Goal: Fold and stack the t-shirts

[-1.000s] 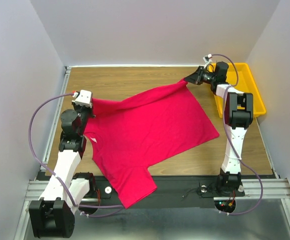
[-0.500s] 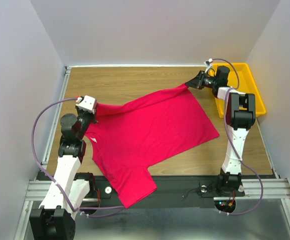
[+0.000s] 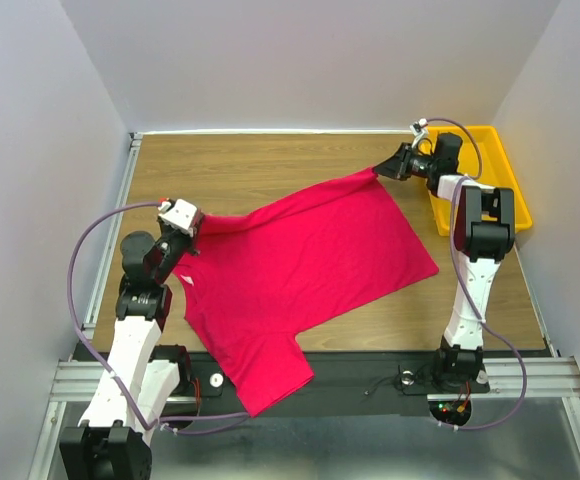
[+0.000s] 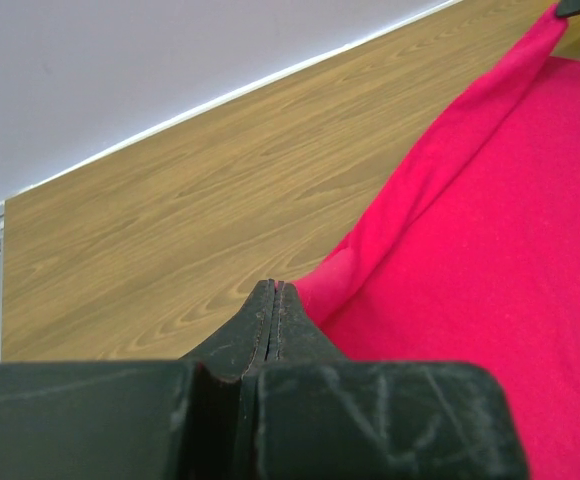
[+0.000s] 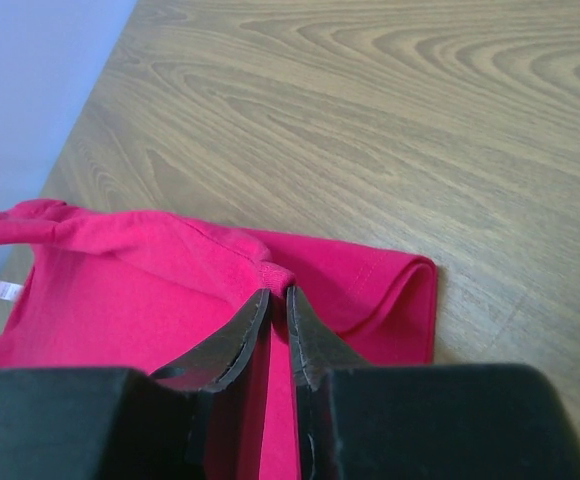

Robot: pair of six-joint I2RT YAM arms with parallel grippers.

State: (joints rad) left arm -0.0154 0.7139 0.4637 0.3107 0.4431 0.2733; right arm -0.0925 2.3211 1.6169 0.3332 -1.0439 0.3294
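**A:** How does the crimson-pink short-sleeved cloth t-shirt (image 3: 310,265) look?

**B:** Unfolded and plain. We see it spread on a diagonal over the brown wood-grain table (image 3: 270,160), mostly flat with shallow wrinkles. One sleeve drapes over the near edge, between the two arm bases. A small white label (image 3: 188,281) shows at the neck, on the left side.

**A:** And the far edge?

**B:** It runs as a rolled-over band of cloth from one gripper to the other, drawn to a point at each end.

**A:** What is the left gripper (image 3: 196,222) doing?

**B:** It sits at the t-shirt's left end, near the neck. In its wrist view we see the black jaws pressed tight together. The cloth edge runs right into the tips, with a thin red sliver between them, so it is clamped on the t-shirt.

**A:** And the right gripper (image 3: 378,168)?

**B:** It is at the far-right corner of the t-shirt, near the yellow plastic tray (image 3: 502,160). The jaws are nearly closed — only a narrow slit — with a small bunch of hem nipped at the tips. Just past the tips the corner folds back on itself and lies on the wood.

**A:** Where is the tray?

**B:** At the table's far-right edge, apart from the t-shirt. The right arm crosses in front of it, so we can't tell what is inside.
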